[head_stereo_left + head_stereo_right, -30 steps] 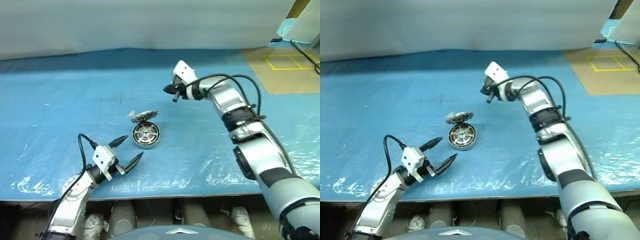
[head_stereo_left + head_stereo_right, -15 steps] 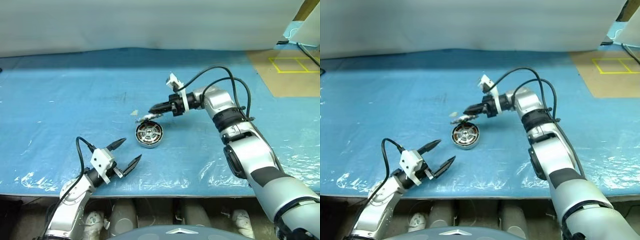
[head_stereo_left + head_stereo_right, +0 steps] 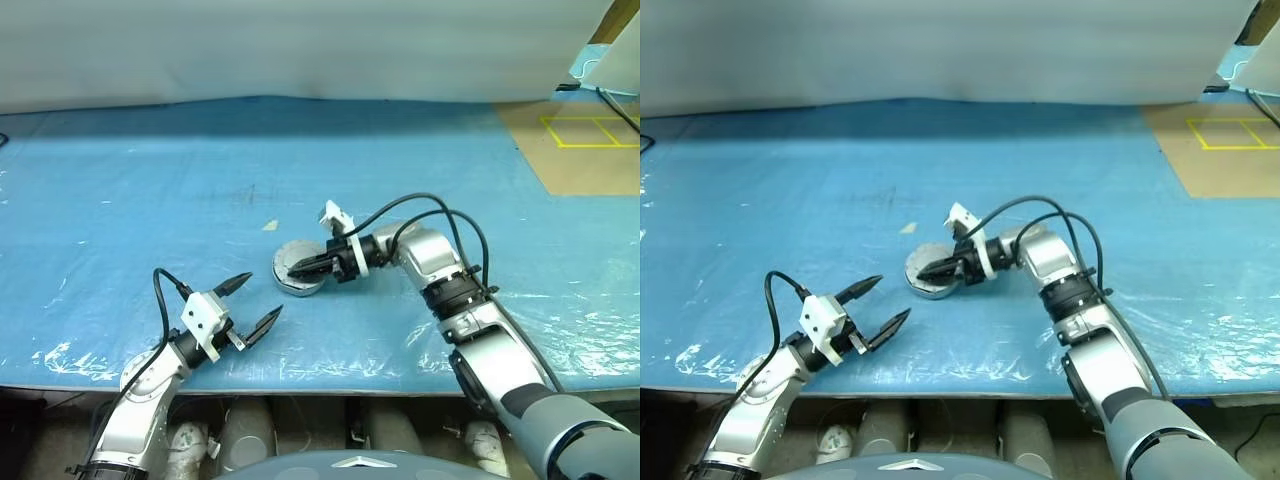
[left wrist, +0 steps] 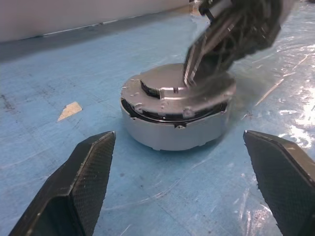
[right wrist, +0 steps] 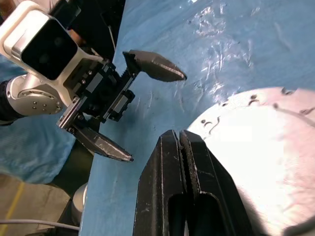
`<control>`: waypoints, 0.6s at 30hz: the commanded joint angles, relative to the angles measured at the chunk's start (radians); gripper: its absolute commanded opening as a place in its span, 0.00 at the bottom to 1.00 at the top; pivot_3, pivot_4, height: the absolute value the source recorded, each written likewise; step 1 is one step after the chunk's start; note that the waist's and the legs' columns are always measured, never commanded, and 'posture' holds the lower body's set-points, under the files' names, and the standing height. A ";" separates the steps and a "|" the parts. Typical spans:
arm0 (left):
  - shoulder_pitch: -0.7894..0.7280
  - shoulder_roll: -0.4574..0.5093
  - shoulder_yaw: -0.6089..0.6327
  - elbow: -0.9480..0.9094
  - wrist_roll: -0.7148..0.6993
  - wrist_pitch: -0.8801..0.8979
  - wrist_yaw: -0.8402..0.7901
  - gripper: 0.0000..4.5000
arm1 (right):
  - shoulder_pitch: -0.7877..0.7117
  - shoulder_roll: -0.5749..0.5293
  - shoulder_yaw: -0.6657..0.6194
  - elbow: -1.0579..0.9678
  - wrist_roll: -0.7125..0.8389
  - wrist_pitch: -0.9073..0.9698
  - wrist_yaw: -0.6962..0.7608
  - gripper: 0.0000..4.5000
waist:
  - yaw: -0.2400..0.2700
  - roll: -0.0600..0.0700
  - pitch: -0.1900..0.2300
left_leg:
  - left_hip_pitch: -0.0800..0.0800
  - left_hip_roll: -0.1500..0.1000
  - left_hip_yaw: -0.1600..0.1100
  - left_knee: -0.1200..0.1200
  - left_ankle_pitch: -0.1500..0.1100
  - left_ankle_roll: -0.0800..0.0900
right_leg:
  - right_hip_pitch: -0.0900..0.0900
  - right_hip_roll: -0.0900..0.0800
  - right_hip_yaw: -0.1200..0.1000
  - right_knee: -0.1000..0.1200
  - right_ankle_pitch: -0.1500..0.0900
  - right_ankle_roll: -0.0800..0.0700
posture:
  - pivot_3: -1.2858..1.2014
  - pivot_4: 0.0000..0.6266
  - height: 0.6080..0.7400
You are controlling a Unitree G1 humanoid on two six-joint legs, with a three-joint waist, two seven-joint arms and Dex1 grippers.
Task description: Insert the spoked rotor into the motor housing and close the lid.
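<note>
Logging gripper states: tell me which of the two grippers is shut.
The right gripper: fingers pressed together, tips on the lid. The left gripper stands spread wide, short of the motor housing.

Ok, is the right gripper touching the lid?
Touching. In the left wrist view, the shut right gripper presses its tips on the lid, which lies flat on the motor housing.
</note>
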 commanded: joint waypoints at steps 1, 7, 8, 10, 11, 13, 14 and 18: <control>-0.003 0.009 0.014 -0.010 -0.013 -0.011 -0.005 0.98 | 0.052 0.011 0.010 -0.110 0.025 0.028 -0.063 0.01 | 0.000 0.000 0.000 | 0.000 0.000 0.000 0.000 0.000 0.000 | 0.000 0.000 0.000 0.000 0.000 0.000 | 0.52 0.24 1.00; 0.002 0.010 0.022 -0.016 -0.017 -0.013 -0.006 0.98 | 0.086 0.082 -0.152 -0.357 0.127 0.084 -0.272 0.01 | -0.001 0.000 0.000 | 0.002 0.000 0.000 0.000 0.000 -0.001 | 0.000 0.000 0.001 0.000 0.000 0.000 | 0.52 0.24 1.00; 0.005 0.012 0.024 -0.020 -0.017 -0.011 -0.004 0.98 | 0.077 0.095 -0.207 -0.428 0.163 0.126 -0.323 0.01 | -0.001 0.000 0.000 | 0.002 0.000 0.000 -0.001 0.001 -0.001 | 0.000 0.000 0.001 0.000 0.000 0.000 | 0.52 0.24 1.00; 0.009 0.016 0.027 -0.023 -0.017 -0.008 -0.003 0.98 | 0.073 0.102 -0.272 -0.548 0.187 0.180 -0.423 0.01 | 0.000 0.000 0.000 | 0.002 -0.001 0.000 -0.001 0.002 -0.003 | 0.000 0.000 0.002 0.000 0.000 0.001 | 0.52 0.24 1.00; 0.010 0.016 0.027 -0.021 -0.018 -0.008 -0.003 0.98 | 0.082 0.097 -0.280 -0.594 0.176 0.190 -0.471 0.01 | 0.002 0.000 0.000 | 0.002 -0.001 0.000 -0.002 0.002 -0.004 | 0.000 0.000 0.002 -0.001 0.000 0.001 | 0.52 0.24 1.00; 0.006 0.016 0.027 -0.013 -0.021 -0.008 -0.004 0.98 | 0.117 0.076 -0.257 -0.642 0.125 0.189 -0.561 0.15 | 0.002 -0.001 -0.001 | 0.002 -0.003 0.000 -0.003 0.002 -0.004 | 0.001 0.000 0.002 -0.001 0.000 0.001 | 0.52 0.24 1.00; 0.001 0.017 0.026 -0.008 -0.024 -0.007 -0.008 0.98 | 0.142 0.058 -0.230 -0.654 0.100 0.177 -0.586 0.22 | 0.002 -0.002 -0.001 | 0.002 -0.005 0.000 -0.004 0.002 -0.004 | 0.001 0.000 0.002 -0.002 -0.001 0.002 | 0.52 0.24 1.00; -0.019 0.022 0.018 0.004 -0.034 -0.003 -0.028 0.98 | 0.236 -0.043 -0.086 -0.667 0.034 0.078 -0.580 0.53 | 0.001 -0.003 -0.002 | 0.006 -0.006 0.000 -0.006 0.002 -0.005 | 0.004 0.000 0.002 -0.004 -0.001 0.003 | 0.52 0.24 1.00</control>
